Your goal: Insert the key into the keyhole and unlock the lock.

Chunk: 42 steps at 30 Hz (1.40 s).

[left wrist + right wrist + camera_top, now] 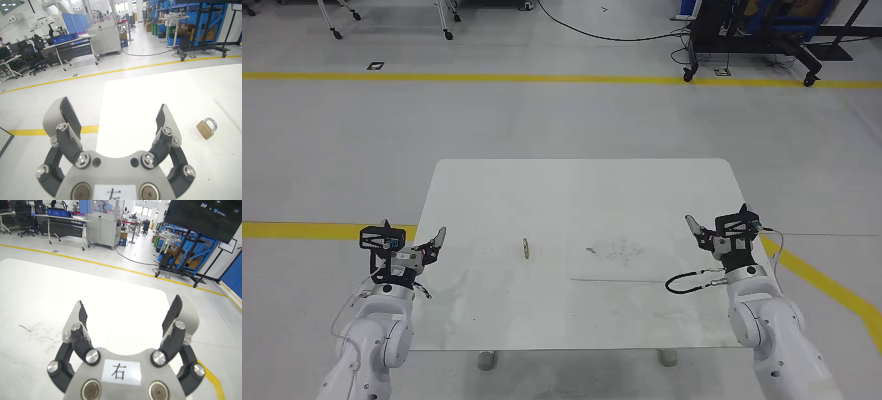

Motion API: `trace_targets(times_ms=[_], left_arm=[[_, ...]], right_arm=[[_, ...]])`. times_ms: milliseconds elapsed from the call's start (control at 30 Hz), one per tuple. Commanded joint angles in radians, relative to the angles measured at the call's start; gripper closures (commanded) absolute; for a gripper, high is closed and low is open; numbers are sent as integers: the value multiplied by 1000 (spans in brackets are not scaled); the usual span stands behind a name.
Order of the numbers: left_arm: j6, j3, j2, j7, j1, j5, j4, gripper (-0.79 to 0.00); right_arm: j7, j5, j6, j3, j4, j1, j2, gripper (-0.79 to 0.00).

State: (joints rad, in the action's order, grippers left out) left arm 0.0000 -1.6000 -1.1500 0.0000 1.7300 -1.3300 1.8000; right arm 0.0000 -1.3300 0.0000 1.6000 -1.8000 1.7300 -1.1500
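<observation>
A small brass padlock [526,247] with a silver shackle lies on the white table [582,190], near its middle; the left wrist view has the padlock [205,129] off to one side of the fingers. A thin metal key [24,327] lies flat among grey scuff marks, a little right of the padlock in the top view [592,250]. My left gripper [414,236] [113,106] hangs open at the table's left edge, holding nothing. My right gripper [720,222] [128,300] is open over the right edge, also holding nothing.
A black cable [687,283] loops from the right arm over the table's front right part. Yellow floor lines [542,77] run behind and beside the table. A wheeled stand [752,40] and desks stand far back.
</observation>
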Motion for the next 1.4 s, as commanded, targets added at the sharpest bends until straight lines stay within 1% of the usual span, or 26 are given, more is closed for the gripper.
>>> trace_targets(times_ms=[0, 100, 167, 233, 300, 433, 767, 833, 867, 900, 1033, 1100, 1167, 1200, 1233, 1267, 1300, 1333, 1367], left_arm=[[0, 0, 0, 0, 0, 0, 0, -784], [0, 0, 0, 0, 0, 0, 0, -785], [0, 0, 0, 0, 0, 0, 0, -785], [0, 0, 0, 0, 0, 0, 0, -785], [0, 0, 0, 0, 0, 0, 0, -785], [0, 0, 0, 0, 0, 0, 0, -785], [0, 0, 0, 0, 0, 0, 0, -785], [0, 0, 0, 0, 0, 0, 0, -785], [0, 0, 0, 0, 0, 0, 0, -785], [0, 0, 0, 0, 0, 0, 0, -785], [0, 0, 0, 0, 0, 0, 0, -785], [0, 0, 0, 0, 0, 0, 0, -785], [0, 0, 0, 0, 0, 0, 0, -785], [0, 0, 0, 0, 0, 0, 0, -785], [0, 0, 0, 0, 0, 0, 0, -785], [0, 0, 0, 0, 0, 0, 0, -785], [0, 0, 0, 0, 0, 0, 0, -785], [0, 0, 0, 0, 0, 0, 0, -785], [0, 0, 0, 0, 0, 0, 0, -785]], right_arm=[[0, 0, 0, 0, 0, 0, 0, -784], [1, 2, -6, -3, 1, -1, 0, -785], [22, 7, -56, -27, 17, -23, -1, -785], [56, -4, -145, -75, 53, -66, -1, -785], [102, 25, -244, -129, 120, -133, -3, -785], [159, 101, -380, -220, 256, -248, -13, -785], [158, 99, -389, -223, 262, -255, -13, -785], [164, 96, -386, -226, 266, -256, -14, -785], [186, 89, -384, -239, 276, -265, -15, -785], [203, 106, -418, -262, 287, -281, -18, -785], [229, 229, -715, -320, 423, -390, -20, -785], [246, 266, -863, -346, 502, -453, -20, -785], [267, 279, -949, -374, 570, -510, -22, -785], [283, 273, -977, -390, 597, -538, -23, -754], [299, 263, -979, -405, 623, -563, -26, -699], [316, 254, -975, -423, 643, -586, -29, -606], [332, 249, -991, -443, 657, -607, -32, -483], [344, 249, -1007, -459, 676, -628, -35, -379], [361, 236, -1009, -471, 690, -652, -37, -360]])
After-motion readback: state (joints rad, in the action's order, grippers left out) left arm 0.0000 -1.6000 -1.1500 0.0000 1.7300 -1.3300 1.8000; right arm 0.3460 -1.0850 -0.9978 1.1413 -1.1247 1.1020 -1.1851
